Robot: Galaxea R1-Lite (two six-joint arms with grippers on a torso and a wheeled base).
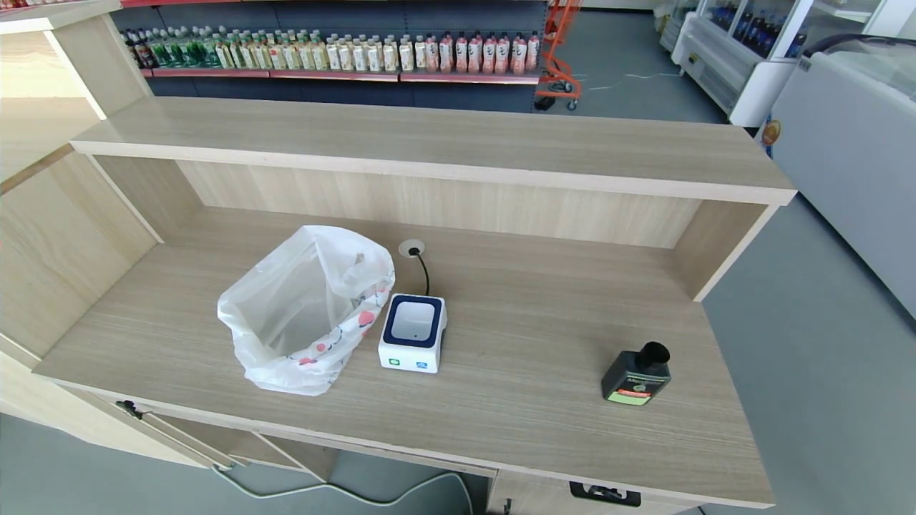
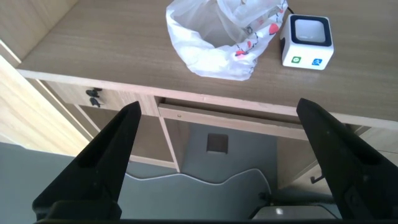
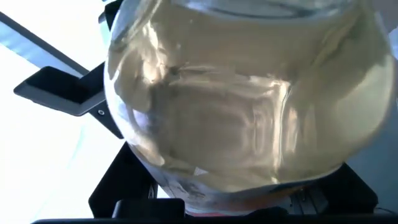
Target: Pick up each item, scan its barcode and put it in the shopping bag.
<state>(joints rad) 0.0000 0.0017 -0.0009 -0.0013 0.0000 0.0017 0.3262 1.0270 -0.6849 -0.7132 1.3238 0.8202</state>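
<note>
Head view, hazards first.

- Dark bottle [image 1: 636, 375], black cap: stands on the surface [image 1: 537, 322] towards my right, near the front edge, well apart from the scanner [image 1: 413, 332] and the shopping bag [image 1: 304, 307]. A clumsy approach could tip it or push it off that edge. No barcode shows on its visible face, so I judge a scan may fail unless it is turned.
- Shopping bag: thin white plastic, slumped, mouth open, its side touching the scanner. An item dropped on the rim could fold the mouth shut or drag the bag into the scanner.
- Scanner cable [image 1: 422, 272]: runs back to a hole in the surface. A sweep behind the scanner could snag it.
- Left gripper [image 2: 219, 106]: released, fingers spread wide, nothing held, hanging over the floor in front of the surface's front edge. Lowered and moved forward, it could strike that edge.
- Right gripper: holding a clear rounded container [image 3: 249, 99]. It sits hard against my right wrist camera. Its smooth curved wall may slip.

Count:
- Shopping bag: one
- Scanner: one
- Cable: one
- Dark bottle: one
- Clear container: one
- Drawer: one
</note>
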